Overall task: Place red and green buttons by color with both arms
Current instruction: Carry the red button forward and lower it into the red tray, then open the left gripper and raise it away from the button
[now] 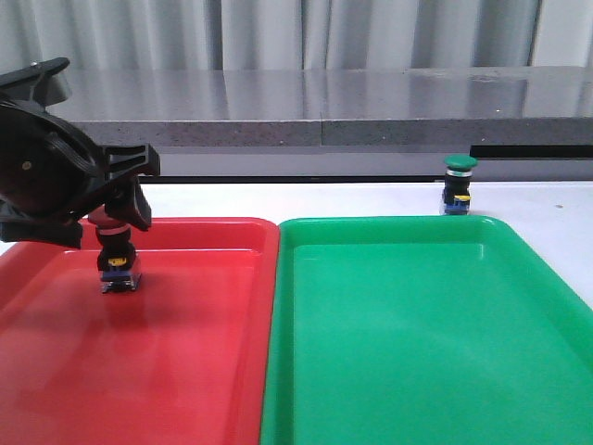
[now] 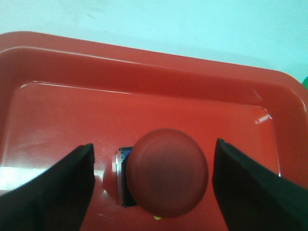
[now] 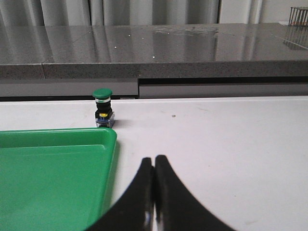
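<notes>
right now i see my left gripper [image 2: 153, 187] spread open around the red button [image 1: 119, 260], which stands upright in the red tray [image 1: 195, 343]. my right gripper [image 3: 154, 192] is pressed closed, empty. farther out, at one o'clock, the green button [image 1: 458, 185] sits on the table [image 1: 547, 209] just behind the green tray [image 1: 417, 352].

Front view: taken low over the bench [image 1: 556, 199], facing forward toward a grey ledge [image 1: 371, 102] and curtain; red tray [image 1: 185, 352] and green tray [image 1: 417, 352] filled near. Left wrist view: looked steeply down, very close, into the red tray, shared with front. Right wrist view: held low, level, facing the same ledge; green tray corner and green button [image 3: 103, 108] shared with front.
</notes>
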`<state>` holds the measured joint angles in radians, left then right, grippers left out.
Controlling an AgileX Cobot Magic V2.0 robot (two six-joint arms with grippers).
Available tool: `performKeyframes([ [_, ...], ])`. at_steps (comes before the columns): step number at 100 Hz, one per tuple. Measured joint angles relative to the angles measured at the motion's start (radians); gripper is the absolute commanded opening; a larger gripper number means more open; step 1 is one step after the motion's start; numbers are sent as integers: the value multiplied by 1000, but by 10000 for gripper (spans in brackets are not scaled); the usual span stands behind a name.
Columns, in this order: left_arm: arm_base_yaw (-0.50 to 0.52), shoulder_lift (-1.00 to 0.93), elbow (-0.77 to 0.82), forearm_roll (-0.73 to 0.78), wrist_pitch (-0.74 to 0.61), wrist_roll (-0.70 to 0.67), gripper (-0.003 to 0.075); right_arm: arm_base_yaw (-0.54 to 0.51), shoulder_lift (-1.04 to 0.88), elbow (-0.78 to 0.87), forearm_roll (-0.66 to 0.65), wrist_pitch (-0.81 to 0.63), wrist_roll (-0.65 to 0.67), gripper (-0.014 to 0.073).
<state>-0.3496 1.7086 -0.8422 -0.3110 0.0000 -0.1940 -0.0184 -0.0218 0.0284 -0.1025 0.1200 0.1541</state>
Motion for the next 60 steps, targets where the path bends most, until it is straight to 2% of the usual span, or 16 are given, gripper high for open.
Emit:
performKeyframes([
  [36, 0, -125, 2, 9, 50, 0, 496, 0, 0, 0, 0, 0, 0, -67],
  [60, 0, -274, 6, 91, 137, 3, 496, 0, 0, 0, 0, 0, 0, -67],
])
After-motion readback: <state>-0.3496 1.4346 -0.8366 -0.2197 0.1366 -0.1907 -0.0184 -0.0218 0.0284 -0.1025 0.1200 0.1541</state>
